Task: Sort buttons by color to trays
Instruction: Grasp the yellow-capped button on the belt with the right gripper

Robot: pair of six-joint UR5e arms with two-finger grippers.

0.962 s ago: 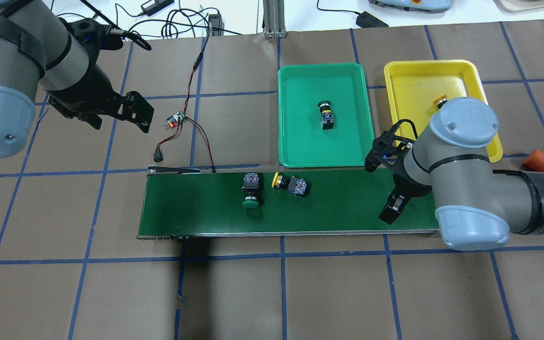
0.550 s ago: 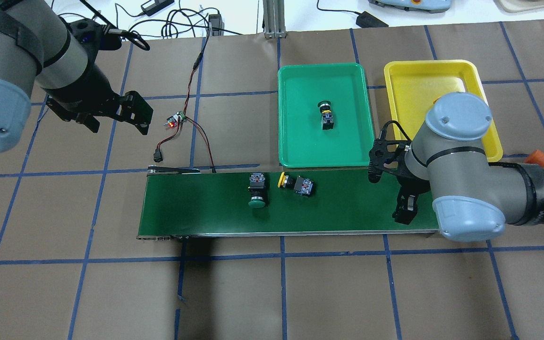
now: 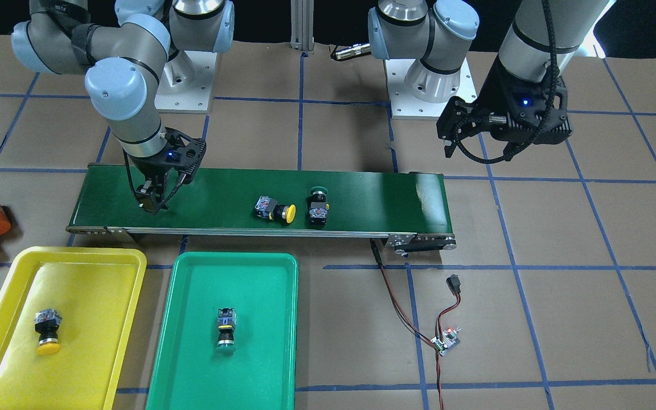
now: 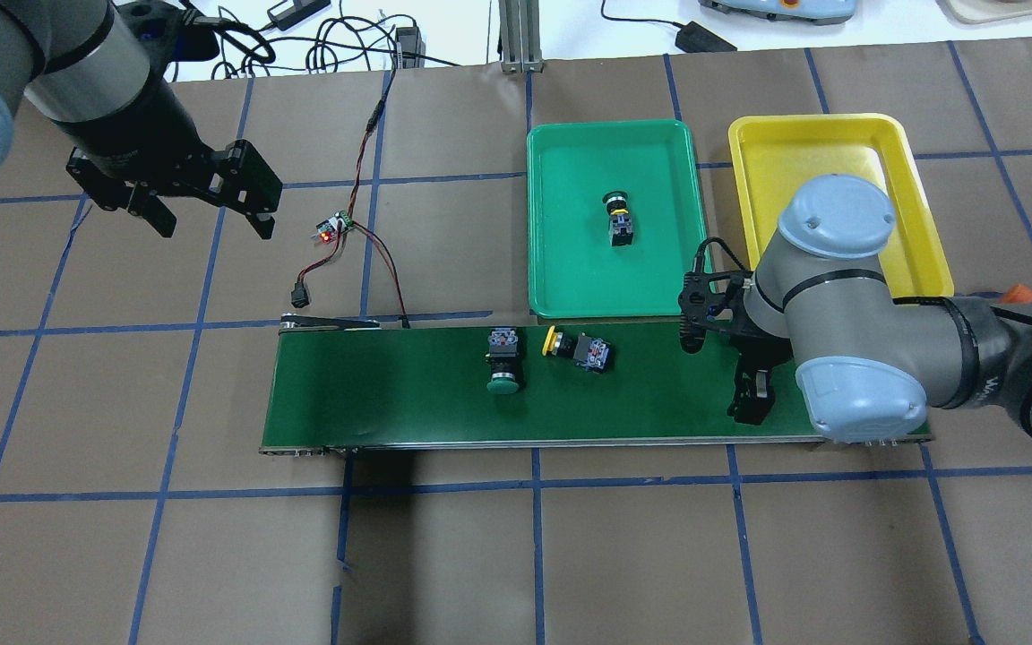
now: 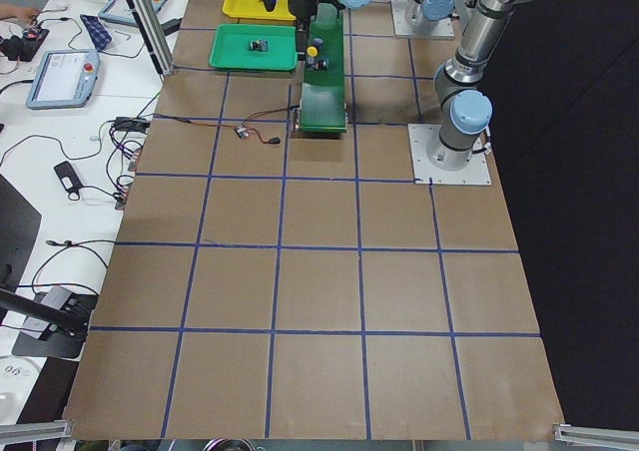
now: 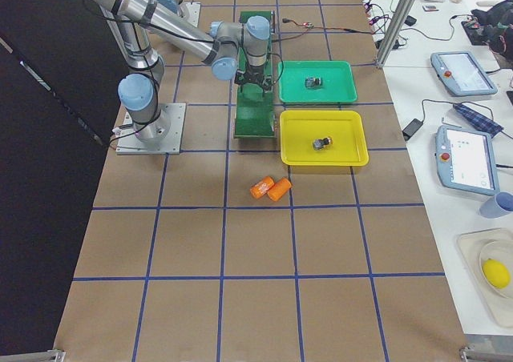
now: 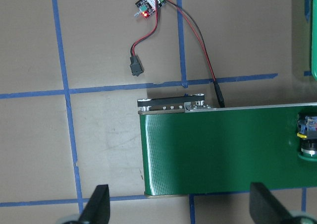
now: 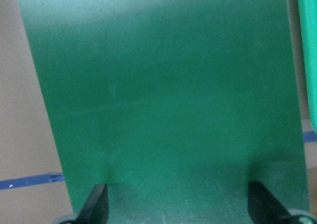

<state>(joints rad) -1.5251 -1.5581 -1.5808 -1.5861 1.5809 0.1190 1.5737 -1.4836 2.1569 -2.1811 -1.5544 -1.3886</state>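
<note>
Progress: half. I see yellow tray (image 3: 94, 341) and green tray (image 3: 259, 341) holding one matching button each; yellow button (image 3: 275, 209) and green button (image 3: 318, 208) lie unsorted on belt (image 3: 373, 199). Both spread wide, empty: right gripper (image 4: 720, 372) over belt, left gripper (image 4: 211, 224) off it.

On the belt (image 4: 373, 394), one button (image 4: 504, 363) lies just left of a second button (image 4: 580, 348), seemingly apart; behind it, side by side, the left tray (image 4: 570, 269) holds a third button (image 4: 618, 218), the right tray (image 4: 803, 152) a fourth button (image 3: 47, 330).

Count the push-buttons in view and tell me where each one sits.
4. A yellow-capped button and a green-capped button lie on the conveyor belt; a third button lies in the green tray, a fourth button in the yellow tray. None seems hidden.
</note>
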